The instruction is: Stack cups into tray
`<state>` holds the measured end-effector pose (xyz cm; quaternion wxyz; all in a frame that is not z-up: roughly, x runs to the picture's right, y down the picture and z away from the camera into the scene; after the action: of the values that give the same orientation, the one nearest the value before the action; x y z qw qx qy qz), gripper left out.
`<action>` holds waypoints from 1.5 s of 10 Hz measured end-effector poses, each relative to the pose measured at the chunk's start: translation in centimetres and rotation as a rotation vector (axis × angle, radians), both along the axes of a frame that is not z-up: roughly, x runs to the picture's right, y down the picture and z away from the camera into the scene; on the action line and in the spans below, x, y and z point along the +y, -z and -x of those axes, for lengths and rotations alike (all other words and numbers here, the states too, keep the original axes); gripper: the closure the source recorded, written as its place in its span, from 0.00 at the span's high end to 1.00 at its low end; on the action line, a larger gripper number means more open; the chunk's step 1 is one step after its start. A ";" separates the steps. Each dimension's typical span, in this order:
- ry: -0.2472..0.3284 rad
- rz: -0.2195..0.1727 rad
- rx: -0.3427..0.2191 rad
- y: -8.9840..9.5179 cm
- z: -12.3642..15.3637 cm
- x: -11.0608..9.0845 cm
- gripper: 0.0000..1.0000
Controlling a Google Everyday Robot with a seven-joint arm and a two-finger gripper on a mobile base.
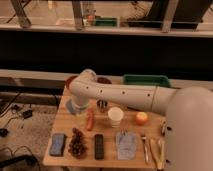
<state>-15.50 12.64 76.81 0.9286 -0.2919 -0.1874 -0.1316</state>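
While the cream-white cup (115, 116) and the small metal cup (102, 104) wait upright on the tabletop (106, 131), mouths up, the tool (79, 101) hangs over the light-blue cup (73, 108) at the left, spread wide and, by my read, gripping nothing yet. That makes this the first pick. Next it must clench on that cup's vertical wall, lift, and carry it right and far to the green tray (146, 80), whose long side runs left to right.

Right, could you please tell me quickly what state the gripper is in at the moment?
Gripper: jaws open, nothing seen held, still held above the light-blue cup.
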 end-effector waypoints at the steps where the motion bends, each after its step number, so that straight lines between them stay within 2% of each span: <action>1: 0.002 -0.002 -0.001 -0.2 0.3 0.0 0.80; 7: -0.017 -0.027 0.053 -2.3 -1.2 -2.8 0.80; 12: -0.014 -0.011 0.076 -3.6 -1.5 -2.1 0.80; 15: -0.017 -0.013 0.083 -4.0 -1.5 -2.4 0.80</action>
<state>-13.96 10.24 80.84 0.9386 -0.2895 -0.1502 -0.1126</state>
